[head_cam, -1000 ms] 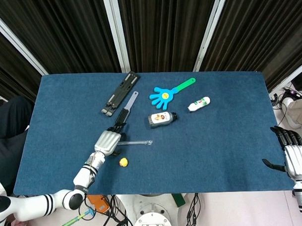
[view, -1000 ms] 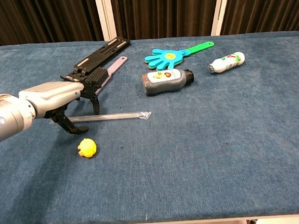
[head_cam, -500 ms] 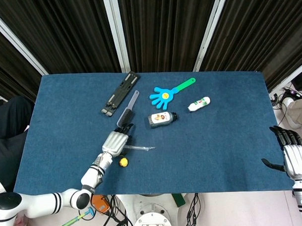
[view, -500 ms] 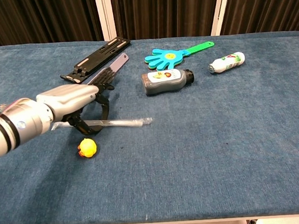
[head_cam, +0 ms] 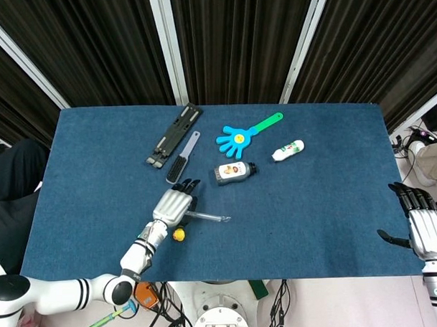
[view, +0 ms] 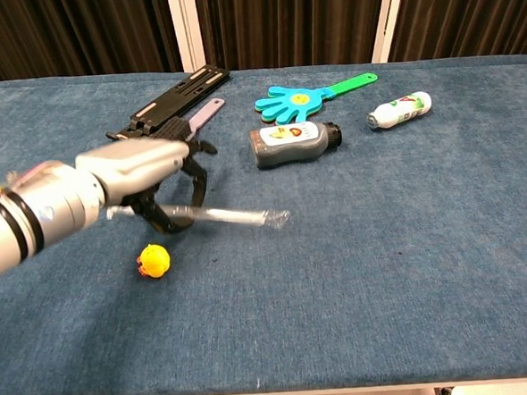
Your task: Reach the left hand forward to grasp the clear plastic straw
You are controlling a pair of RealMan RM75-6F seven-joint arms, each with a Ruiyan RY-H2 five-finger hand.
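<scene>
The clear plastic straw (head_cam: 212,218) (view: 240,217) lies nearly level just over the blue table, its sealed tip pointing right. My left hand (head_cam: 173,206) (view: 144,171) reaches in from the lower left; its fingers (view: 171,217) curl down around the straw's left part and grip it. A short end of the straw sticks out behind the hand in the chest view. My right hand (head_cam: 422,224) hangs off the table's right front corner with its fingers spread and nothing in it; only the head view shows it.
A small yellow toy (head_cam: 178,234) (view: 154,260) sits just in front of the left hand. Behind it lie a grey brush (head_cam: 183,159), a black folding stand (view: 170,103), a grey bottle (view: 294,144), a blue hand clapper (view: 302,97) and a white bottle (view: 399,109).
The left hand has moved to the right, and its fingers have closed around the straw. The straw has shifted right with it. The right hand has stayed put.
</scene>
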